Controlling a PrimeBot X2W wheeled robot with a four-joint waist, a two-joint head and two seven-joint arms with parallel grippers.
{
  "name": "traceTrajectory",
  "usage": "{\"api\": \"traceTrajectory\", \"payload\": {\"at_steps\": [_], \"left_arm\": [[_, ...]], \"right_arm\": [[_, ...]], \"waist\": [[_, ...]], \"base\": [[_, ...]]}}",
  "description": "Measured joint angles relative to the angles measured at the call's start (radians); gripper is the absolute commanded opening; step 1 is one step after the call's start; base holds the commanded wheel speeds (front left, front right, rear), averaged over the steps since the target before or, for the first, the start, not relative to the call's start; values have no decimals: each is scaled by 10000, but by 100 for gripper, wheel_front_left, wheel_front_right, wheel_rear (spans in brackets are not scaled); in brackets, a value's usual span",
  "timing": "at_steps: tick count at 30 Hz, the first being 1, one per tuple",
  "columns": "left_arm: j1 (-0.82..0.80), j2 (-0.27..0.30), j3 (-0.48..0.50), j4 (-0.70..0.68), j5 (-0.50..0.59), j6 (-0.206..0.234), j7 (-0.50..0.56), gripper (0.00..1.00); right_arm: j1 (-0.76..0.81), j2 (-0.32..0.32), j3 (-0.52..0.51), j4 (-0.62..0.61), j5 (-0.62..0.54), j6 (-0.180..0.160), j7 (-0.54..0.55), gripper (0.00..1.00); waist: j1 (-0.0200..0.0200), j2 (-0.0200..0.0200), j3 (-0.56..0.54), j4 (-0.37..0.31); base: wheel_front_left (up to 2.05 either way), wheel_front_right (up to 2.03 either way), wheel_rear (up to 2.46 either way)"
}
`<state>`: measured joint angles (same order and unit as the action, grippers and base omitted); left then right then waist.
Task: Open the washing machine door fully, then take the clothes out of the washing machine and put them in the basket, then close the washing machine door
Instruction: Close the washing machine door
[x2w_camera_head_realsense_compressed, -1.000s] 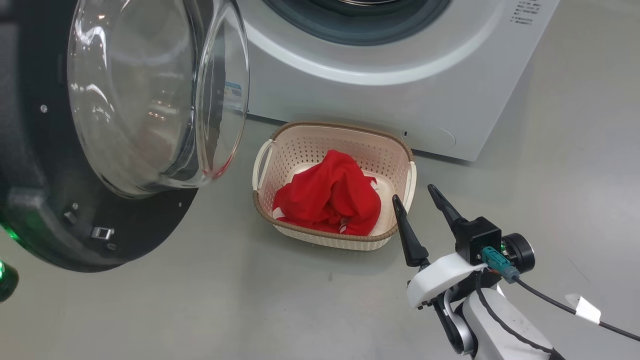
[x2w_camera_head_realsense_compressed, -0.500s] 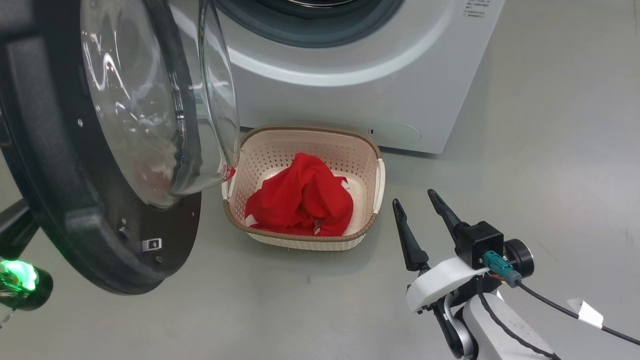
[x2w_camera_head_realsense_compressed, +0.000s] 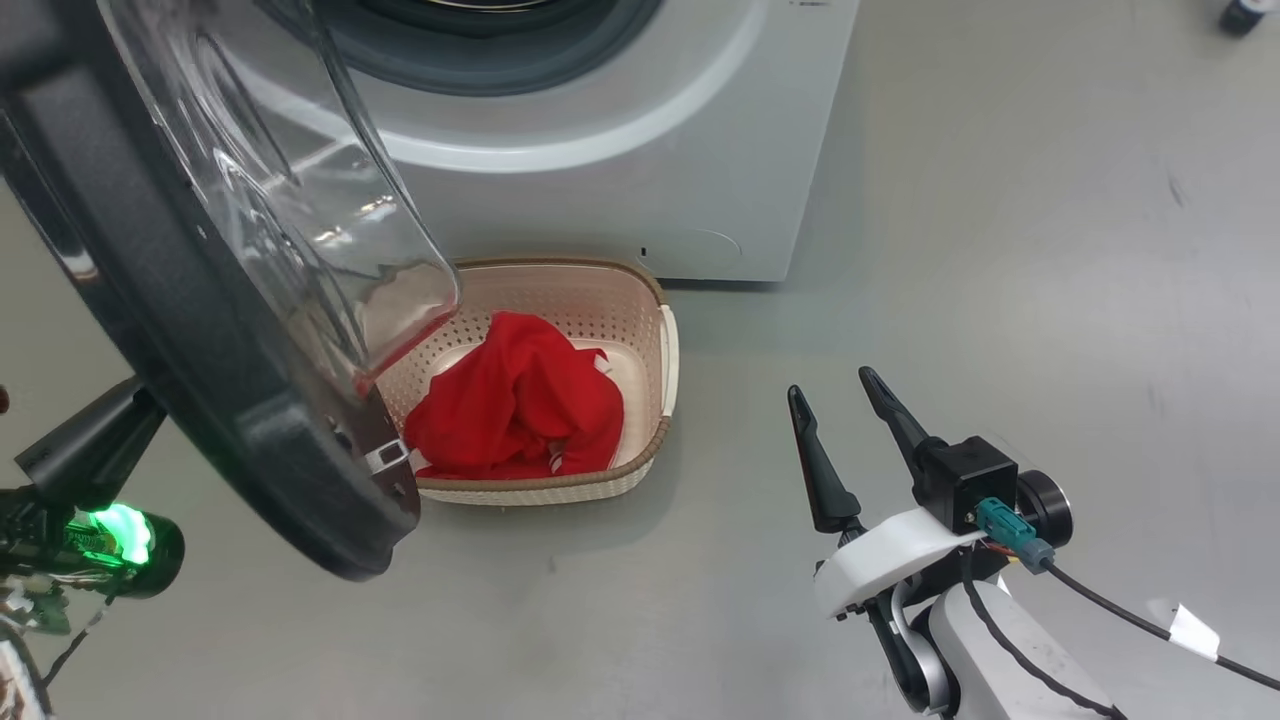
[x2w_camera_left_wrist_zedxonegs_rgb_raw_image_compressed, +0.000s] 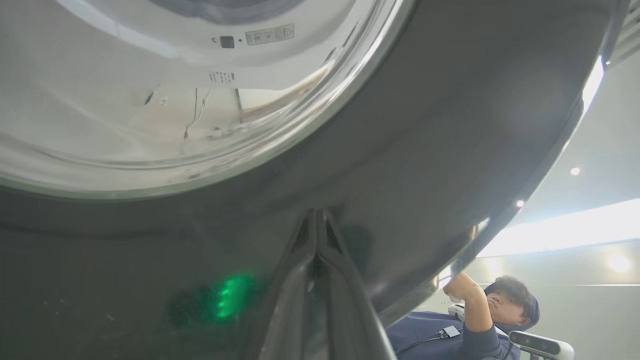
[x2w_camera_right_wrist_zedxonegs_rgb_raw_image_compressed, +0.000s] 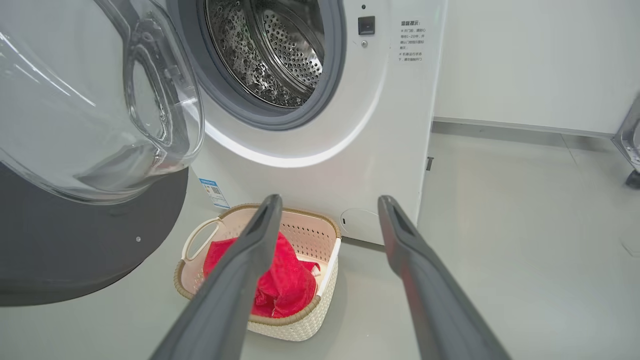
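The washing machine door (x2w_camera_head_realsense_compressed: 200, 380) stands part open at the left, its glass bowl (x2w_camera_head_realsense_compressed: 300, 230) overhanging the basket's left end. My left gripper (x2w_camera_left_wrist_zedxonegs_rgb_raw_image_compressed: 316, 212) is shut, its tips pressed against the door's black outer ring (x2w_camera_left_wrist_zedxonegs_rgb_raw_image_compressed: 425, 150); its dark finger (x2w_camera_head_realsense_compressed: 90, 445) shows behind the door. The cream basket (x2w_camera_head_realsense_compressed: 665, 350) sits on the floor before the washing machine (x2w_camera_head_realsense_compressed: 600, 180), with the red clothes (x2w_camera_head_realsense_compressed: 515, 410) piled in it. My right gripper (x2w_camera_head_realsense_compressed: 830, 382) hangs open and empty to the basket's right. The right wrist view has the steel drum (x2w_camera_right_wrist_zedxonegs_rgb_raw_image_compressed: 270, 50), basket (x2w_camera_right_wrist_zedxonegs_rgb_raw_image_compressed: 327, 270) and clothes (x2w_camera_right_wrist_zedxonegs_rgb_raw_image_compressed: 285, 280).
Bare grey floor (x2w_camera_head_realsense_compressed: 1000, 250) stretches to the right of the machine. A black cable with a white tag (x2w_camera_head_realsense_compressed: 1185, 630) trails from my right wrist. A person in dark blue (x2w_camera_left_wrist_zedxonegs_rgb_raw_image_compressed: 500, 305) is at the lower right of the left wrist view.
The door has swung toward the machine and now covers the basket's left end, with my left gripper coming into view behind it. The head camera has shifted too. The right gripper stays open.
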<state>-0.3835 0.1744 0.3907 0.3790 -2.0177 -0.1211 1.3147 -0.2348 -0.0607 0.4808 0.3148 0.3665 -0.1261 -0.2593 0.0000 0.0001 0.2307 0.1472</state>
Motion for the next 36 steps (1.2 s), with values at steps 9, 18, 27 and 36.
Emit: {"api": "traceTrajectory", "payload": {"at_steps": [9,18,27,36], "left_arm": [[-5,-499,-104,-777,-44,-2,-75,0],[-184,-773,-73,-1576,531,-4,-796,0],[-841,-903,65,-1931,1547,-4,-2015,0],[-1769,-922,593,-1941,2594,-4,-3647,0]], "right_arm": [[198,6,-86,-341,29,0,0,100],[257,12,-90,-711,31,0,0,100],[416,36,-21,-1018,117,0,0,100],[625,54,81,-1310,132,0,0,100]], "waist": [[0,0,196,-1063],[0,0,452,-2153],[0,0,737,-3231],[0,0,1034,-4326]], "base": [[0,0,0],[0,0,0],[0,0,0],[0,0,0]]}}
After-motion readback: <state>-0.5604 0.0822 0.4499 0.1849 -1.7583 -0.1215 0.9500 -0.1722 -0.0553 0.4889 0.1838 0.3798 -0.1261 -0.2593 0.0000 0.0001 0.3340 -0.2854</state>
